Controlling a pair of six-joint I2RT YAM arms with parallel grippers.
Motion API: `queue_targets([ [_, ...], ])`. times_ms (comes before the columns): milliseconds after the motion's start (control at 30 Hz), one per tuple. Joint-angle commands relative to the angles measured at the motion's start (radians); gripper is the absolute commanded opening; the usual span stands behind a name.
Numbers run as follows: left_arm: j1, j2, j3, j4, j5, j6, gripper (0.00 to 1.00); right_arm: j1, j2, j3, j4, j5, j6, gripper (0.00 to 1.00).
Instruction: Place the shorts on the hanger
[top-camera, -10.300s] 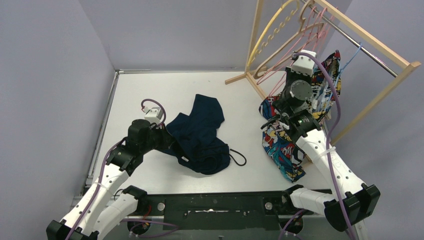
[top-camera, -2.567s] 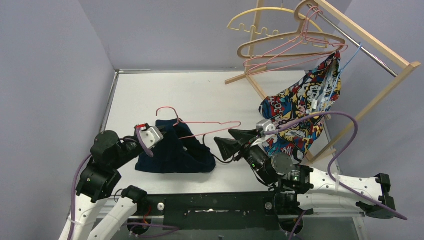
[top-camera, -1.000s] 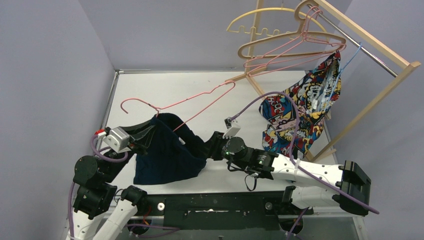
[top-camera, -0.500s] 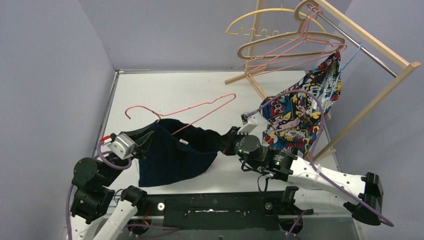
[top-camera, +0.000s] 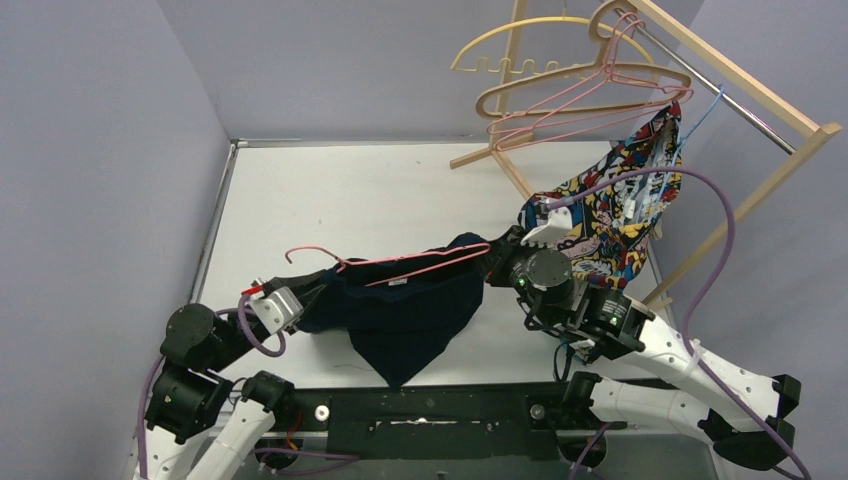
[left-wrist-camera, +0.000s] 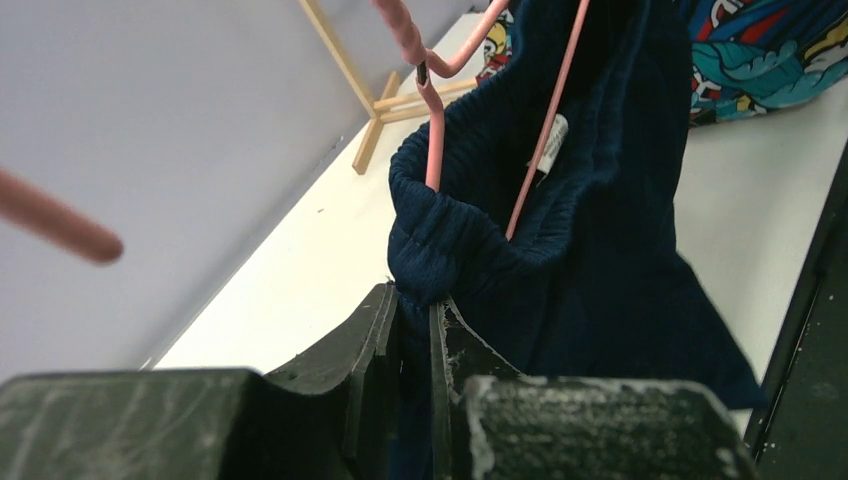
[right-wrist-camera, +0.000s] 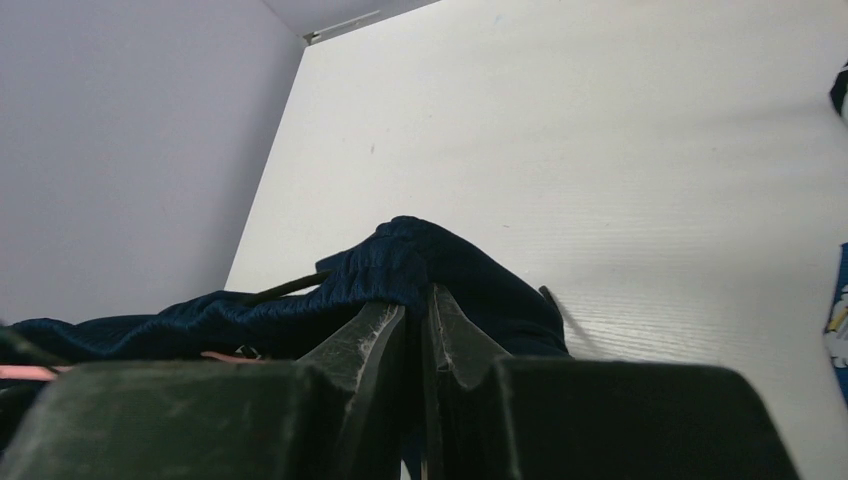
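Between the left gripper (top-camera: 312, 292) and right gripper (top-camera: 497, 262), I am holding the shorts (top-camera: 410, 315) stretched, both clamped on the waistband. The hanger (top-camera: 425, 262) is lying inside that opening; seating and release appear outstanding.

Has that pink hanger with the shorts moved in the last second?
Yes. The hanger has dropped toward the near edge; its tip has left the rack's foot.
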Motion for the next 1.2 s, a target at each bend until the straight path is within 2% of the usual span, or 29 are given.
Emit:
queue_targets([
  [0, 0.001, 0.063, 0.033, 0.011, 0.003, 0.09, 0.0, -0.013, -0.031, 0.077, -0.093, 0.109, -0.036, 0.0],
  [233, 0.001, 0.114, 0.059, -0.007, -0.102, 0.144, 0.0, -0.013, -0.034, 0.125, -0.183, 0.152, -0.027, 0.0],
  [467, 0.001, 0.194, 0.097, -0.048, -0.15, 0.215, 0.0, -0.015, -0.014, 0.165, -0.188, 0.17, -0.082, 0.0],
  [633, 0.001, 0.25, 0.107, -0.05, -0.126, 0.237, 0.0, -0.015, 0.037, 0.206, -0.176, 0.133, -0.139, 0.0],
  [900, 0.0, 0.305, 0.116, -0.03, -0.11, 0.312, 0.0, -0.016, 0.153, 0.332, -0.252, 0.111, -0.199, 0.0],
  [1167, 0.0, 0.358, 0.158, -0.018, -0.048, 0.289, 0.0, -0.016, 0.264, 0.402, -0.26, 0.017, -0.234, 0.0],
])
